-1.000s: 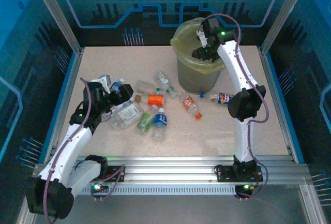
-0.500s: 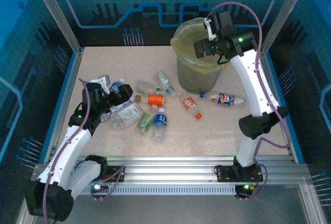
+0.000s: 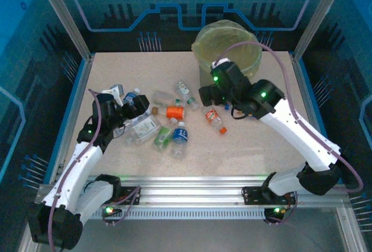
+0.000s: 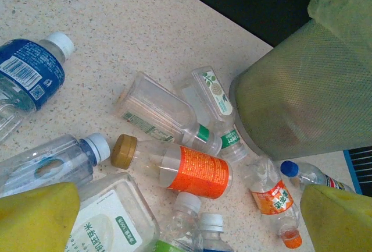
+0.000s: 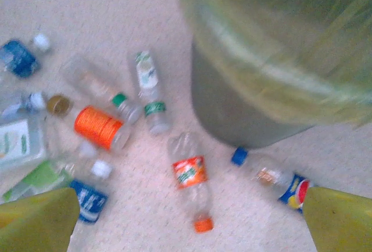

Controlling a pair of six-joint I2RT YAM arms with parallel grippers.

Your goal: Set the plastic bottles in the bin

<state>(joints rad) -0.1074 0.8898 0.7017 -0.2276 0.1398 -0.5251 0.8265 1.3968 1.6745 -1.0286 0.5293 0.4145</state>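
Note:
Several plastic bottles lie in a loose heap on the speckled table. Among them are an orange-labelled, gold-capped one [image 3: 174, 112] [image 4: 195, 171], a small one with an orange cap [image 3: 214, 120] [image 5: 191, 181] and a blue-labelled one [image 3: 180, 135]. The bin [image 3: 224, 36] [image 5: 261, 89], lined with a yellow-green bag, stands at the back. My right gripper [image 3: 206, 96] [image 5: 189, 223] hangs open in front of the bin, above the orange-capped bottle. My left gripper [image 3: 138, 105] [image 4: 186, 223] is open over the heap's left side, holding nothing.
A blue-capped bottle with a blue and red label [image 5: 278, 182] lies against the bin's base. A square white-labelled bottle [image 4: 110, 220] and a dark blue one [image 4: 26, 71] sit at the heap's left. Metal frame posts and blue panels wall the table.
My right arm has swung from over the bin's mouth up and forward-left, and now hangs in front of the bin above the bottles. The left arm has stayed put.

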